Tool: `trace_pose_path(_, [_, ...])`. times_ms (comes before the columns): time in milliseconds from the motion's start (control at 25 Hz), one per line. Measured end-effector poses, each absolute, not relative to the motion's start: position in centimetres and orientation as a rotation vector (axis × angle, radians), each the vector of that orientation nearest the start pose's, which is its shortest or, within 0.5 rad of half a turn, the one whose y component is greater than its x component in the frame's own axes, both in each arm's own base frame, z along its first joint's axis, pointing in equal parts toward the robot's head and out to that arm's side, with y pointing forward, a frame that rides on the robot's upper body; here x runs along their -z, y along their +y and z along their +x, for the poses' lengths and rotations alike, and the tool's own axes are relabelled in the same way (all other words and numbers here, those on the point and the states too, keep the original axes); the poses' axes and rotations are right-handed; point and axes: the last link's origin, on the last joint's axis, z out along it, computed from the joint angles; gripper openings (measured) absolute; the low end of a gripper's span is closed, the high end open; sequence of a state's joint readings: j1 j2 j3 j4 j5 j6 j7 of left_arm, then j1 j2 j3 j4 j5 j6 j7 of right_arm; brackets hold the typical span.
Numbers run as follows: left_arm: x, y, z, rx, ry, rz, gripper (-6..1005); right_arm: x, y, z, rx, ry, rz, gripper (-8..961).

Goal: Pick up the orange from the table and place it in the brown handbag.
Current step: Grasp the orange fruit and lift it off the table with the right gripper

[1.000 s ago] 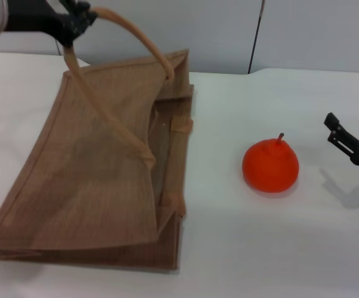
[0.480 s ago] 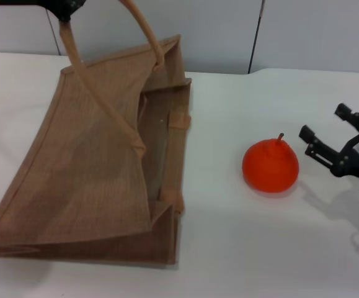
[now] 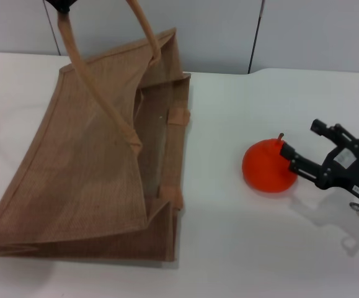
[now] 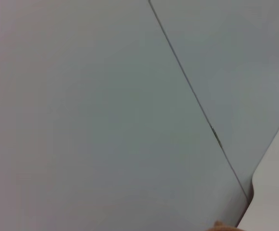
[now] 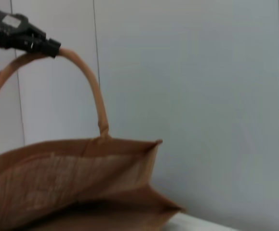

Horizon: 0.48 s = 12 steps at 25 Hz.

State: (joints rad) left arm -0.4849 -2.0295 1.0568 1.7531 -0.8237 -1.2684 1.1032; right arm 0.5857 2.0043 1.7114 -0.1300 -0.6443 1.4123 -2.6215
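The orange (image 3: 265, 166) sits on the white table (image 3: 229, 248), right of the brown handbag (image 3: 92, 167). The bag lies on its side with its mouth facing the orange. My left gripper (image 3: 61, 5) is at the top edge of the head view, shut on one bag handle (image 3: 80, 62) and holding it up. The right wrist view shows that gripper (image 5: 21, 33) on the handle (image 5: 88, 82) above the bag (image 5: 72, 178). My right gripper (image 3: 306, 143) is open at the orange's right side, its near finger (image 3: 297, 159) over the fruit's edge.
A grey wall (image 3: 303, 31) with a vertical seam runs behind the table. The left wrist view shows only that wall (image 4: 105, 110), a corner of the table (image 4: 274, 192) and a bit of the bag handle. Bare tabletop lies in front of the orange.
My right gripper has moved left, from the right edge up to the orange's side. My left gripper has lifted the handle higher, nearly out of the head view, and the bag mouth has opened wider.
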Motion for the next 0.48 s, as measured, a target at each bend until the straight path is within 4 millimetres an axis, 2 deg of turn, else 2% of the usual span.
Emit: trace_pose_path(480, [-14.4,38.0,-11.2,0.088,-0.074,-2.272,131,4.5,31.9,30.6,-0.745,0.486,-2.299,895])
